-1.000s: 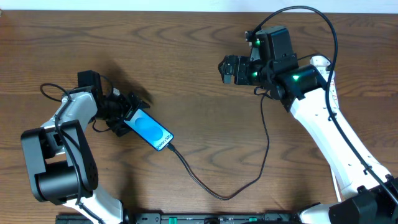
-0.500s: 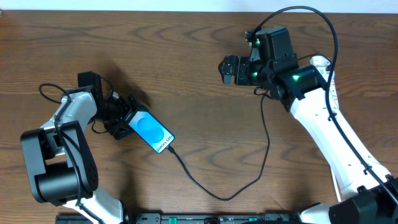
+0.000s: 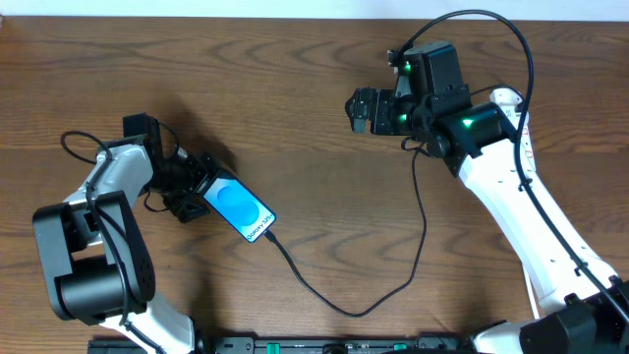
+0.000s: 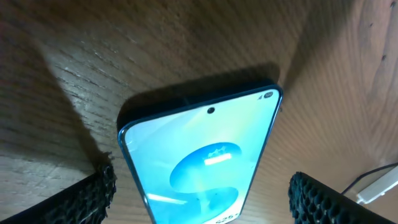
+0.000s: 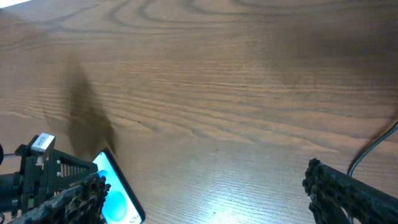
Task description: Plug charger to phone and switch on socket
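Note:
The phone [image 3: 241, 206] lies flat on the wooden table at the left, blue screen up; it also shows in the left wrist view [image 4: 205, 168] and the right wrist view [image 5: 115, 196]. The charger [image 3: 344, 308], a thin black cable, meets the phone's lower-right end and loops right and up towards the right arm. My left gripper [image 3: 201, 185] is open and straddles the phone's upper-left end; its fingers [image 4: 202, 199] stand apart from both edges. My right gripper [image 3: 359, 108] is open and empty, far to the phone's upper right, its view [image 5: 208, 199] showing bare wood. The socket shows partly behind the right arm.
The brown wooden table [image 3: 295, 88] fills the view. A dark cable [image 5: 373, 146] crosses the right edge of the right wrist view. A small white connector with a dark lead [image 4: 375, 190] shows at the lower right of the left wrist view.
My left gripper has slid a little down along the phone's upper end, and the phone has shifted slightly with it. The right arm has not moved.

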Action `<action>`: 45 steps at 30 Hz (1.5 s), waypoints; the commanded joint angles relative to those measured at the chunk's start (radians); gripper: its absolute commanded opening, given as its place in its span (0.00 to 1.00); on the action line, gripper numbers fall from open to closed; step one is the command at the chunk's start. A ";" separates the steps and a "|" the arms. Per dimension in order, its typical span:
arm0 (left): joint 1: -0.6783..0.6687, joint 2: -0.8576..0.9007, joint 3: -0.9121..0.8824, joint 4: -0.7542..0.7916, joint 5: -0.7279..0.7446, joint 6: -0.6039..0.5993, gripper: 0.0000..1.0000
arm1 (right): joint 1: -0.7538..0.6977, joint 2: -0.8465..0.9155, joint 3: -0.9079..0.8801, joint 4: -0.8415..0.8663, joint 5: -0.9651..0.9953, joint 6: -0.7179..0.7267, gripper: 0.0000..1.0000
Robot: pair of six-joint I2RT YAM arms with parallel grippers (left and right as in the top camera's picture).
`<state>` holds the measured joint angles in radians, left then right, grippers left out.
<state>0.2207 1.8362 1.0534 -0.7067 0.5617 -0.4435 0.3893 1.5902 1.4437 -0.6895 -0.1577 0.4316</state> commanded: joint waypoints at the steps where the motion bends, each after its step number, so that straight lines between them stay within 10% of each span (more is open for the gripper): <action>1: 0.003 0.011 0.011 -0.017 -0.111 0.097 0.92 | -0.002 -0.015 0.011 -0.002 0.025 -0.018 0.99; 11: -0.021 -0.188 0.092 -0.104 -0.114 0.331 0.92 | -0.002 -0.015 0.011 0.002 0.038 -0.019 0.99; 17: -0.171 -0.343 0.173 -0.296 -0.412 0.401 0.92 | -0.002 -0.013 0.011 0.007 0.045 -0.018 0.99; 28: -0.442 -0.628 0.175 -0.304 -0.524 0.406 0.92 | -0.002 -0.013 0.011 -0.021 0.047 -0.022 0.99; 45: -0.449 -0.783 0.175 -0.277 -0.529 0.406 0.92 | -0.002 -0.013 0.011 -0.113 0.048 -0.022 0.99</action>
<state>-0.2256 1.0515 1.2091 -0.9836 0.0479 -0.0502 0.3893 1.5902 1.4437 -0.7959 -0.1181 0.4240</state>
